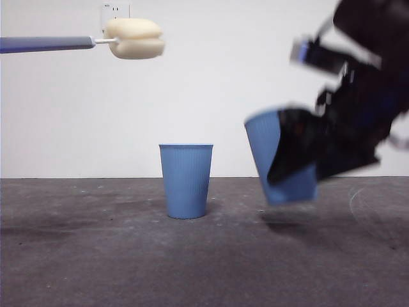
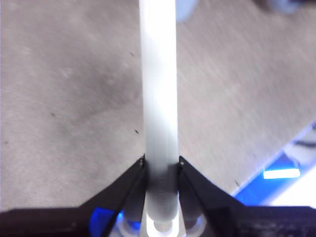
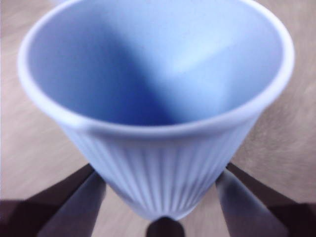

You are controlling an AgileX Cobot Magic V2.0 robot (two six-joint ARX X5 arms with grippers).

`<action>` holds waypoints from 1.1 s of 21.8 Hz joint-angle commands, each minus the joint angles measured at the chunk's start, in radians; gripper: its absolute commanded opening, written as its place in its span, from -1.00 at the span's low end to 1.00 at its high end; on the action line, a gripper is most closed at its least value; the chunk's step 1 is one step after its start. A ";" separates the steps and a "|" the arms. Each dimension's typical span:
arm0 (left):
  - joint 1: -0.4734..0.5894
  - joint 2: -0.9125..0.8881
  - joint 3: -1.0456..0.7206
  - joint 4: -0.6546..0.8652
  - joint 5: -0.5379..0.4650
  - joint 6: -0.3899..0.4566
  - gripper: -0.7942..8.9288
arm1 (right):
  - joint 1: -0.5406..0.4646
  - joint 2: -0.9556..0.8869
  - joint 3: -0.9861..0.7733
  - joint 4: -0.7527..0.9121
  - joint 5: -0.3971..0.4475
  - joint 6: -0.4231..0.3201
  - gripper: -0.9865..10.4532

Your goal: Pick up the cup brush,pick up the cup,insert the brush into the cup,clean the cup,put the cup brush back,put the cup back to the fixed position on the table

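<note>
The right gripper (image 3: 165, 217) squeezes the cup (image 1: 281, 157) by its ribbed sides, so the open mouth is free for the brush. The cup hangs tilted, just above the table (image 1: 96, 256). The left gripper (image 2: 161, 170) pinches the cup brush (image 1: 133, 38) by its handle, held flat and high. A second blue cup (image 1: 186, 180) stands between them.

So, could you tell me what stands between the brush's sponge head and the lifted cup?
In the front view, a second blue cup stands on the table, lower down, between the sponge head and the cup in the right gripper.
</note>
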 commanded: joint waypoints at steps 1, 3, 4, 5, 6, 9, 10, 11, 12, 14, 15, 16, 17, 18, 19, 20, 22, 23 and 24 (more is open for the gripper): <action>-0.033 0.000 -0.004 -0.018 0.004 0.050 -0.85 | 0.034 -0.069 0.101 -0.320 0.020 -0.120 -0.85; -0.084 0.000 -0.004 -0.048 0.004 0.075 -0.85 | 0.056 -0.083 0.193 -0.532 0.034 -0.157 -0.85; -0.117 0.000 -0.004 -0.063 0.003 0.091 -0.85 | 0.065 -0.083 0.229 -0.616 0.052 -0.175 -0.85; -0.157 0.000 -0.004 -0.082 0.003 0.109 -0.85 | 0.077 -0.083 0.254 -0.683 0.076 -0.188 -0.85; -0.189 0.000 -0.004 -0.100 -0.007 0.122 -0.85 | 0.088 -0.083 0.264 -0.720 0.090 -0.195 -0.85; -0.294 0.008 -0.004 -0.187 -0.103 0.144 -0.85 | 0.134 -0.083 0.283 -0.824 0.179 -0.222 -0.85; -0.322 0.016 -0.004 -0.214 -0.117 0.153 -0.85 | 0.152 -0.082 0.283 -0.844 0.200 -0.229 -0.85; -0.345 0.022 -0.004 -0.214 -0.134 0.152 -0.85 | 0.172 -0.082 0.283 -0.858 0.214 -0.235 -0.85; -0.365 0.026 -0.004 -0.209 -0.145 0.154 -0.85 | 0.195 -0.082 0.283 -0.872 0.231 -0.246 -0.85; -0.397 0.051 -0.004 -0.210 -0.146 0.164 -0.85 | 0.247 -0.076 0.284 -0.897 0.285 -0.251 -0.85; -0.413 0.067 -0.004 -0.212 -0.146 0.164 -0.85 | 0.268 -0.072 0.284 -0.908 0.309 -0.256 -0.85; -0.425 0.080 -0.004 -0.212 -0.146 0.164 -0.85 | 0.287 -0.068 0.284 -0.915 0.331 -0.258 -0.85; -0.438 0.093 -0.004 -0.212 -0.146 0.164 -0.85 | 0.305 -0.066 0.284 -0.924 0.352 -0.258 -0.85; -0.450 0.106 -0.004 -0.212 -0.146 0.164 -0.85 | 0.320 -0.061 0.284 -0.927 0.369 -0.257 -0.85; -0.461 0.116 -0.004 -0.211 -0.146 0.164 -0.85 | 0.332 -0.060 0.284 -0.930 0.380 -0.258 -0.85; -0.473 0.129 -0.004 -0.208 -0.146 0.167 -0.85 | 0.341 -0.056 0.284 -0.930 0.388 -0.258 -0.85; -0.494 0.152 -0.004 -0.202 -0.146 0.167 -0.85 | 0.360 -0.048 0.284 -0.930 0.408 -0.261 -0.85; -0.504 0.163 -0.004 -0.196 -0.146 0.167 -0.85 | 0.368 -0.045 0.284 -0.932 0.411 -0.268 -0.85; -0.512 0.174 -0.004 -0.188 -0.146 0.167 -0.85 | 0.374 -0.041 0.284 -0.932 0.414 -0.272 -0.85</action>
